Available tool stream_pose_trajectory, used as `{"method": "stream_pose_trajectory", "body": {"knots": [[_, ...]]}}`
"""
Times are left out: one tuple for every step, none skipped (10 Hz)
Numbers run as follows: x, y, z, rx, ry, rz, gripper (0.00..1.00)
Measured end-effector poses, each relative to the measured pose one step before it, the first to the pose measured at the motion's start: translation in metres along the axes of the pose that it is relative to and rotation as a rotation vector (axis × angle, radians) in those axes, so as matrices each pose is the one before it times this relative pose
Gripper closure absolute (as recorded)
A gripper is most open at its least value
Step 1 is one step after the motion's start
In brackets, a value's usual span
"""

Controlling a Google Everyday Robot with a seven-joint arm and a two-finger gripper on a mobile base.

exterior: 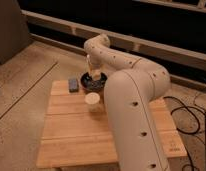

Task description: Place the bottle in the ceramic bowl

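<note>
The ceramic bowl (pixel 92 83) is small, round and dark, at the back of the wooden table (pixel 71 135). My gripper (pixel 92 71) reaches down from the white arm (pixel 131 95) and sits right over the bowl. A beige shape, the bottle (pixel 99 76), shows at the gripper's tip just above or inside the bowl's rim. I cannot tell whether it rests in the bowl or is held.
A short cream cup (pixel 92 100) stands just in front of the bowl. A flat grey-blue block (pixel 73 84) lies to the bowl's left. Black cables (pixel 188 117) lie on the floor at the right. A dark wall and ledge run behind the table.
</note>
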Motion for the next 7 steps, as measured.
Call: {"method": "stream_pose_trajectory", "body": {"knots": [[0.00784,-0.00174,0.01284,-0.01554,0.02316,-0.00388,1.0],[0.00375,-0.00084,0.00703,-0.00697,0.01336,-0.00198,1.0],[0.00574,-0.00096,0.00906,-0.00921,0.02424,-0.0017,1.0],[0.00763,0.00099,0.00974,-0.01241,0.03503,-0.01221,1.0],[0.0009,0.00236,0.00239,-0.00323,0.00715,-0.00523,1.0],[-0.00044,0.00053,-0.00039,-0.00052,-0.00081,-0.00024,0.95],[0.00021,-0.00095,-0.00015,0.00096,-0.00021,0.00077,0.93]]}}
